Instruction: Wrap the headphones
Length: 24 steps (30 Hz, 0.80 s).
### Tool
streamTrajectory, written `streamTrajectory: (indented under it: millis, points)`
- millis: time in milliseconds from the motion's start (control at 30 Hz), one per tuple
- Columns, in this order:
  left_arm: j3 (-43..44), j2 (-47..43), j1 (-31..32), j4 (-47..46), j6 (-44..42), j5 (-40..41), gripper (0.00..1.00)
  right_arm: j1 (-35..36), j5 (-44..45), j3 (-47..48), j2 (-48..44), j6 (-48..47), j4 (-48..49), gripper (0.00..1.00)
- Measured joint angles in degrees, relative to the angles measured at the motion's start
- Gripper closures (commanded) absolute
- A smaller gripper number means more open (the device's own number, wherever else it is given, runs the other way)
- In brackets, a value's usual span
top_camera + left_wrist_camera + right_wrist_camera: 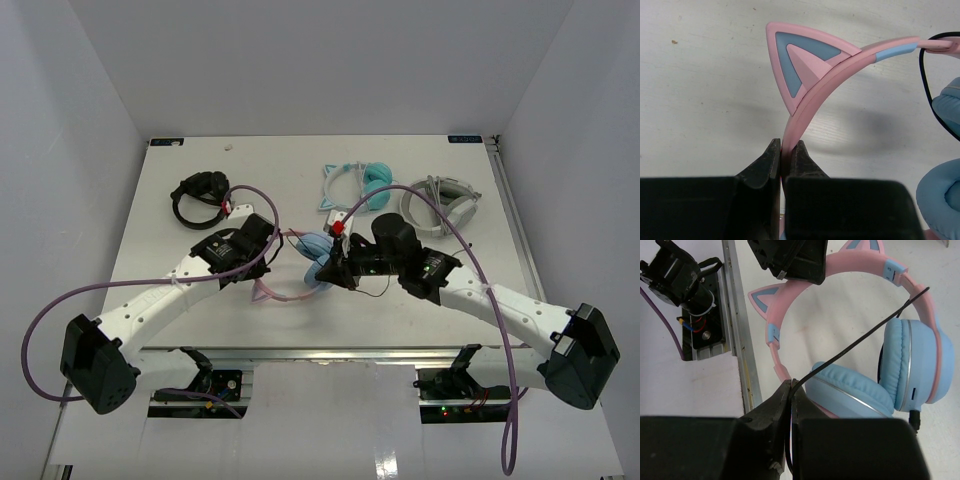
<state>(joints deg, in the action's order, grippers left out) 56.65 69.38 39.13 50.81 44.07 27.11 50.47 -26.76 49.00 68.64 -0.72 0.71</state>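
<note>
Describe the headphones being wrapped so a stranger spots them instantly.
Above the table, look where the two arms meet. The headphones are there, the left gripper pinching their band and the right gripper their black cable. Only they have a pink cat-ear band with light blue cups; behind are a black set, a teal set and a grey-white set.

Robotics lab cell: plain white enclosure walls [320, 60], white table [270, 170], aluminium edge rail [512, 215], exposed electronics [452, 395] at front.
</note>
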Motion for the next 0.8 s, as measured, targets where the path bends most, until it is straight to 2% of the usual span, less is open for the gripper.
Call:
streamTrajectory:
  millis: [467,800]
  points:
    - [5.1,-0.4,0.0,7.7,7.6,3.7,1.00,4.8,7.6,-4.3,-0.1,3.8,3.9,0.92]
    - [6.6,-3.9,0.0,11.4,10.4,4.0,1.00,6.8,13.6,-9.2,-2.2,6.4,8.9,0.92]
